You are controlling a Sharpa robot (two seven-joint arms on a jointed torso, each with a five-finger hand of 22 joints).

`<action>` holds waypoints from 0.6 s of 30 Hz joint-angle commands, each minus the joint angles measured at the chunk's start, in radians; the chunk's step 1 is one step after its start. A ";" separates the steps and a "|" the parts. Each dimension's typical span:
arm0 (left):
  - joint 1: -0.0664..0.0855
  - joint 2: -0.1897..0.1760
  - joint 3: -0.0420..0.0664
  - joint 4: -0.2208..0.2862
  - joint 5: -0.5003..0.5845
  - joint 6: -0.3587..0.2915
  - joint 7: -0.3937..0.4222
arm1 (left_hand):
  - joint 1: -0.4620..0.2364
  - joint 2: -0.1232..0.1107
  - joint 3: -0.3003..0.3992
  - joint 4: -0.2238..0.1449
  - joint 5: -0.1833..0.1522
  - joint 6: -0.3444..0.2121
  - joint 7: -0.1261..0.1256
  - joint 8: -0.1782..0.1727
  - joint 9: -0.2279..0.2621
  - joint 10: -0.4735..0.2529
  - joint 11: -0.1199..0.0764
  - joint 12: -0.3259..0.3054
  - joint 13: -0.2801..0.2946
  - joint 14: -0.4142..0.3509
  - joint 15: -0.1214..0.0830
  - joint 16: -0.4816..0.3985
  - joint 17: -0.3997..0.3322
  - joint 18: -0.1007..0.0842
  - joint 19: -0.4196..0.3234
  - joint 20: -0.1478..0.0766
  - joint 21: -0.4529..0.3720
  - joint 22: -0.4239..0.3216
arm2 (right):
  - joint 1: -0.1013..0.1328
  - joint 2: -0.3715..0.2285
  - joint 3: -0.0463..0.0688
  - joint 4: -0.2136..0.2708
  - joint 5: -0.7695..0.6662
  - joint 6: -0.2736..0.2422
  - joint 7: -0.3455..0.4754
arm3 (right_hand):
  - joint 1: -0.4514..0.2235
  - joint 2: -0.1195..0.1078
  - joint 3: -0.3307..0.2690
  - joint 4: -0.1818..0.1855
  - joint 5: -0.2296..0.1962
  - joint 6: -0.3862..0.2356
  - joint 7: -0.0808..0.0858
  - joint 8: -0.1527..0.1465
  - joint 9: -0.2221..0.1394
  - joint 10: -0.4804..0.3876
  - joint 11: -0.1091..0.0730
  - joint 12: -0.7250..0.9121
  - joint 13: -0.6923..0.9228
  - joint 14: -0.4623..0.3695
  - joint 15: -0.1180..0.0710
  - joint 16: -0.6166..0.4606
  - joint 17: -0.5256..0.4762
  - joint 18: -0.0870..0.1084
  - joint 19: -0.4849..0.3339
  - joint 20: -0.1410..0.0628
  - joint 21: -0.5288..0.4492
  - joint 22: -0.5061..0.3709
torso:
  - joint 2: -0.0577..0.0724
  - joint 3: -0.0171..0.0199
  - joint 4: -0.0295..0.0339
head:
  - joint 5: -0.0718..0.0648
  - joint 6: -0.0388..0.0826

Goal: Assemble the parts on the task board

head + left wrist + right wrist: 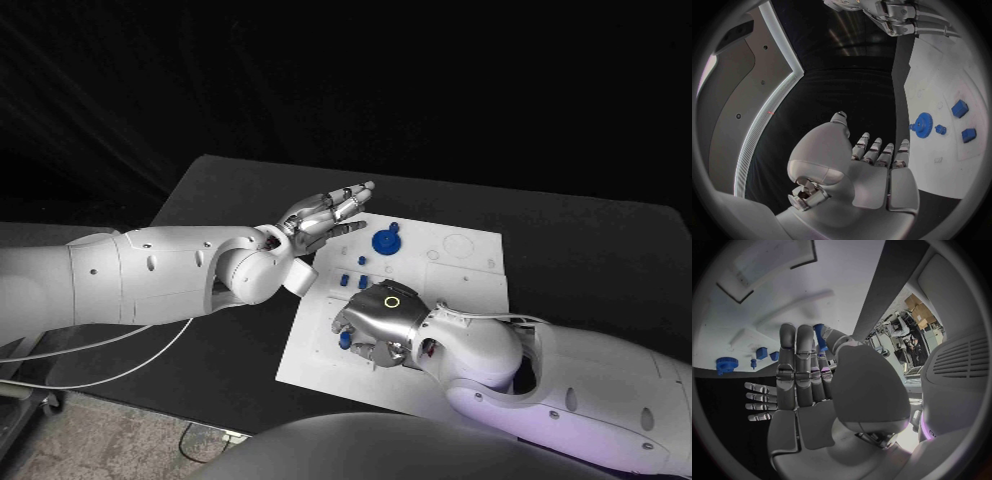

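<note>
The white task board (462, 270) lies in the middle of the black table. A blue gear (387, 241) stands near its far left corner, with small blue parts (356, 280) just nearer me. My right hand (378, 322) hovers over the board's near left part, and a blue part (346, 340) shows at its fingertips. In the right wrist view the thumb and a straight finger pinch this blue part (819, 331). My left hand (325, 215) hovers palm sideways over the board's far left corner, fingers stretched out and holding nothing. The left wrist view shows the gear (922, 122) beyond the left hand (873, 165).
Shallow round and square recesses (462, 245) mark the board's far right part. The black table (577, 240) runs on to the right of the board and behind it. A white cable (101, 350) hangs under my left arm.
</note>
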 commanded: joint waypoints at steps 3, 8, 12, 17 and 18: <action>-0.001 0.001 0.000 -0.001 -0.001 0.023 0.003 | 0.005 0.008 -0.007 -0.001 0.007 0.008 0.013 0.008 0.002 0.001 -0.004 0.003 0.001 0.000 0.009 0.003 0.001 0.007 0.008 -0.002 0.005 -0.001 | -0.002 -0.007 0.000 0.005 -0.010 -0.067 0.034 | 0.008 0.012 0.001 -0.009 0.000 0.023 0.007 0.010 0.007 0.024 -0.011 0.033 0.018 -0.010 -0.005 0.006 0.002 0.011 -0.009 -0.004 -0.002 0.023 | 0.000 -0.0001 -0.0002 | -0.002 0.000; -0.001 0.002 0.000 -0.003 -0.001 0.024 0.000 | 0.009 0.010 -0.008 -0.002 0.008 0.022 0.023 0.011 0.003 0.001 -0.009 0.004 0.001 0.000 0.009 0.003 0.001 0.007 0.009 -0.002 0.005 -0.001 | -0.003 -0.012 0.000 0.006 -0.005 -0.073 0.040 | 0.008 0.018 0.000 -0.011 0.000 0.049 0.019 0.021 0.014 0.020 -0.012 0.051 0.031 -0.011 -0.006 0.009 0.002 0.010 -0.009 -0.006 0.000 0.023 | 0.000 0.0001 -0.0001 | 0.000 0.000; -0.001 0.002 0.000 -0.004 -0.001 0.025 -0.001 | 0.011 0.011 -0.009 -0.003 0.011 0.045 0.031 0.018 0.007 0.002 -0.014 0.004 0.002 0.000 0.009 0.003 0.001 0.006 0.009 -0.002 0.005 -0.002 | -0.004 -0.015 0.000 0.006 -0.001 -0.083 0.044 | 0.006 0.020 -0.001 -0.011 0.000 0.062 0.020 0.027 0.018 0.017 -0.012 0.059 0.036 -0.011 -0.006 0.010 0.003 0.010 -0.009 -0.006 0.000 0.023 | 0.000 0.0000 0.0000 | -0.001 0.000; -0.001 0.004 0.000 -0.008 -0.001 0.025 -0.001 | 0.012 0.012 -0.010 -0.003 0.012 0.048 0.034 0.020 0.007 0.002 -0.015 0.004 0.002 0.000 0.009 0.003 0.001 0.006 0.009 -0.002 0.005 -0.002 | -0.004 -0.019 0.000 0.006 0.001 -0.095 0.045 | 0.004 0.023 0.000 -0.010 0.000 0.059 0.020 0.024 0.018 0.015 -0.012 0.065 0.040 -0.010 -0.004 0.012 0.003 0.010 -0.008 -0.006 0.001 0.023 | 0.000 0.0000 -0.0002 | 0.001 0.000; -0.001 0.004 0.000 -0.008 -0.001 0.025 -0.001 | 0.012 0.012 -0.010 -0.003 0.012 0.048 0.034 0.020 0.007 0.002 -0.015 0.004 0.002 0.000 0.009 0.003 0.001 0.006 0.009 -0.002 0.005 -0.002 | -0.004 -0.021 0.000 0.006 0.002 -0.096 0.045 | 0.004 0.023 -0.001 -0.010 0.000 0.054 0.018 0.021 0.017 0.012 -0.013 0.067 0.042 -0.010 -0.004 0.013 0.003 0.009 -0.008 -0.006 0.001 0.023 | 0.000 0.0000 -0.0002 | 0.002 0.000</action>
